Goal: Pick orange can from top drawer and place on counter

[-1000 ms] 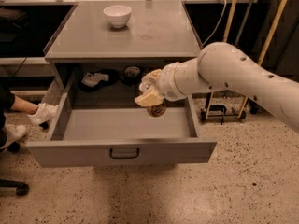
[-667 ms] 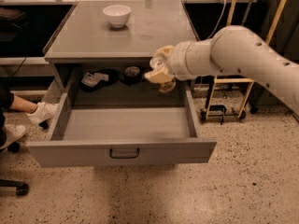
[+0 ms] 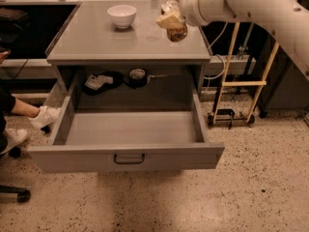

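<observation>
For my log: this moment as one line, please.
gripper above flat grey counter | jaws shut on small orange-brown aluminium can | grey metal drawer open

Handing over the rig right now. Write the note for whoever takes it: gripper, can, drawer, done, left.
Gripper: shut on the orange can, held over the counter's right side, right of the white bowl.
Top drawer: open, can out of it.
Done: pick from the drawer.
Left: lower the can onto the counter, release.
</observation>
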You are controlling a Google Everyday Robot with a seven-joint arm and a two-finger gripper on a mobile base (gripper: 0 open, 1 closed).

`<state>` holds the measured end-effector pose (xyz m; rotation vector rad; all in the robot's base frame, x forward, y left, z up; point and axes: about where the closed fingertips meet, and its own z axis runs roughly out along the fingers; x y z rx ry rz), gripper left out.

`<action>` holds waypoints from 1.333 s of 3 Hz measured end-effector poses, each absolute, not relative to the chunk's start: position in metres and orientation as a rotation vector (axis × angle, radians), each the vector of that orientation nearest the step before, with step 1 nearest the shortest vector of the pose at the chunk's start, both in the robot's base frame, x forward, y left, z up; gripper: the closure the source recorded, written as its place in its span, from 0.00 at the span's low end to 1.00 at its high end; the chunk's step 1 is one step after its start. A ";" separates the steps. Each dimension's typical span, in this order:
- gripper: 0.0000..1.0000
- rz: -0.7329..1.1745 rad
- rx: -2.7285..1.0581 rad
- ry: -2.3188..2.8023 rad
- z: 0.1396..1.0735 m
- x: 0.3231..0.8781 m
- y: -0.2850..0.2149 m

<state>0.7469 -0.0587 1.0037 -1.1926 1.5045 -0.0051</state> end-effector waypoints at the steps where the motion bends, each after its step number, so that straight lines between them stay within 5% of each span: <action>1: 1.00 0.040 -1.215 1.541 0.999 0.794 -0.040; 4: 1.00 0.260 -1.034 1.466 1.001 0.883 -0.048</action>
